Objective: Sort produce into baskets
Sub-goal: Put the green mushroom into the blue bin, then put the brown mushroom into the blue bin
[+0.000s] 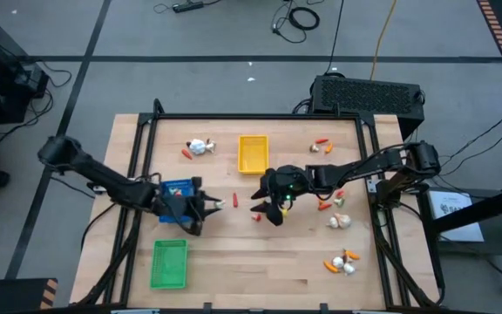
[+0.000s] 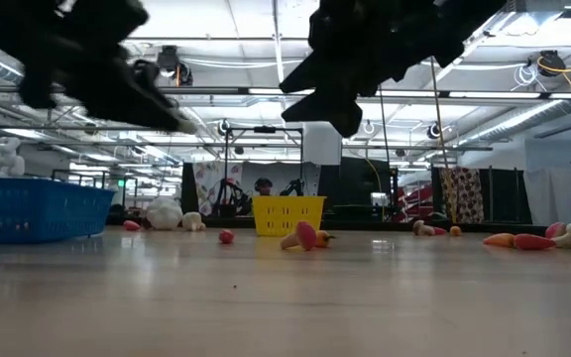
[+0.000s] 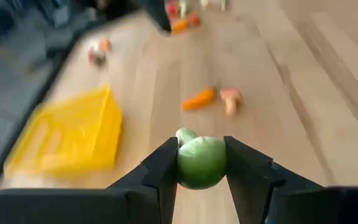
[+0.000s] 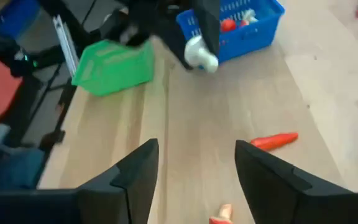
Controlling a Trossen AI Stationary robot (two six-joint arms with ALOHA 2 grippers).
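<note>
Left gripper point(image 3: 201, 163) clamped on a green veg point(image 3: 200, 162); right gripper point(image 4: 196, 163) open, holding nothing.
I see the left gripper above the bench point(image 1: 260, 253) just beside the blue tray point(image 1: 178, 189), right gripper mid-bench below the yellow tray point(image 1: 253, 153). Green tray point(image 1: 169, 263) sits at the near left. An orange carrot point(image 4: 273, 141) and a mushroom point(image 3: 231, 98) lie loose mid-bench; more produce sits scattered on the right side.
</note>
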